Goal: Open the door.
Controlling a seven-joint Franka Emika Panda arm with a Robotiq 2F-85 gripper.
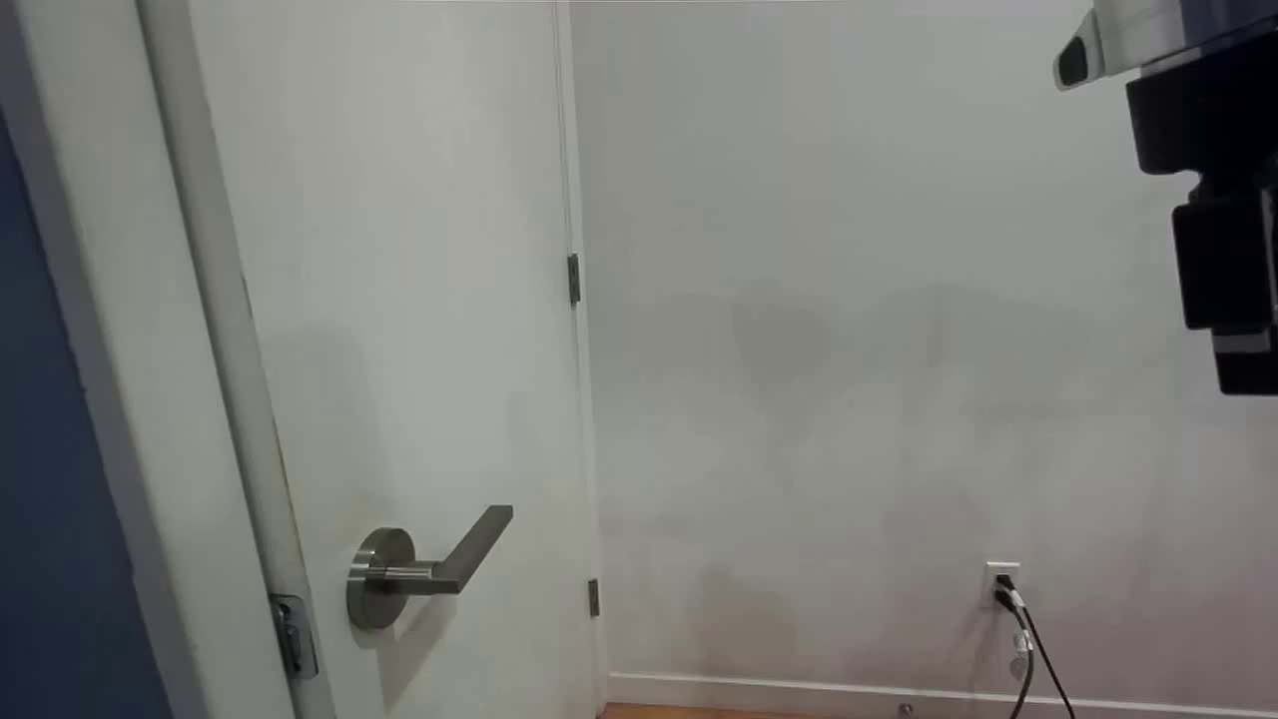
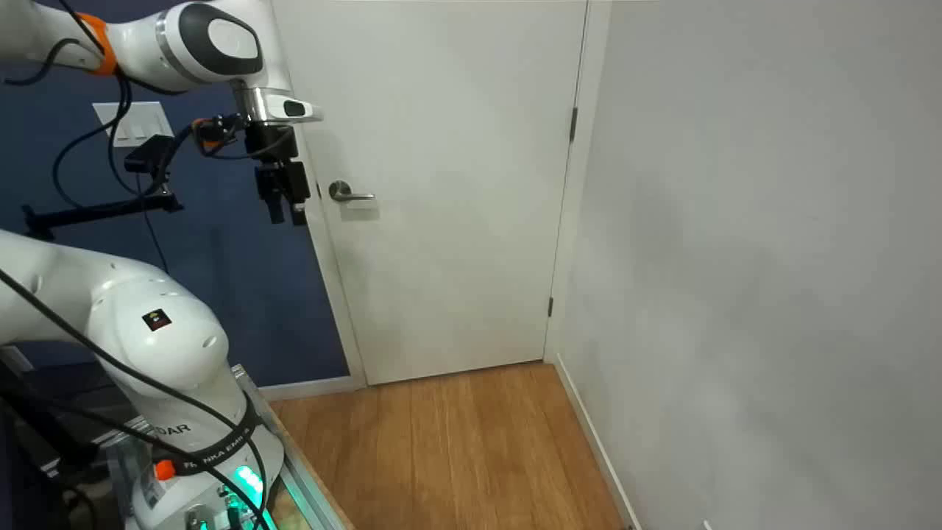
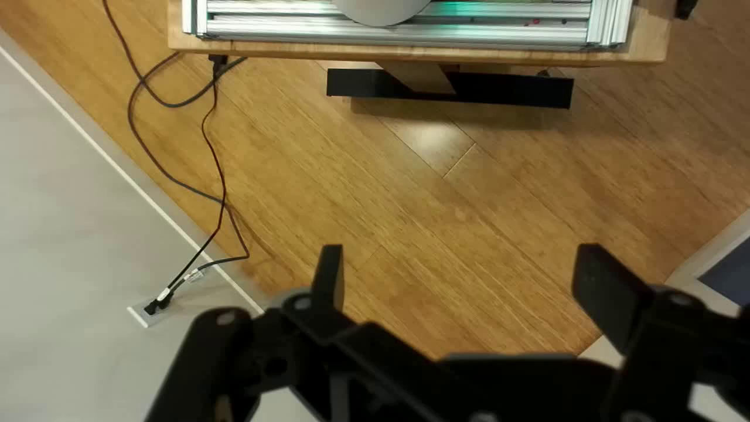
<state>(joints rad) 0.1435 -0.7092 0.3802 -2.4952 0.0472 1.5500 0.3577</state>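
Observation:
The white door (image 1: 429, 300) shows in both exterior views (image 2: 456, 243) and appears shut in its frame. Its silver lever handle (image 1: 474, 549) is on the side away from the hinges. The handle also shows in an exterior view (image 2: 355, 196), with the lever roughly level. My black gripper (image 2: 288, 217) points down and appears left of the handle there, apart from it. In an exterior view only part of the gripper (image 1: 1243, 369) shows at the right edge, far from the handle. In the wrist view the gripper (image 3: 460, 258) has its fingers wide apart with nothing between them. The handle is out of the wrist view.
A white wall (image 1: 849, 350) meets the hinge side of the door. Its outlet (image 1: 1001, 571) has cables plugged in, which trail over the wooden floor (image 3: 445, 223). A blue wall (image 2: 243, 294) with a switch plate (image 2: 135, 124) stands behind the arm. The robot's base stand (image 3: 398, 35) has a wooden edge.

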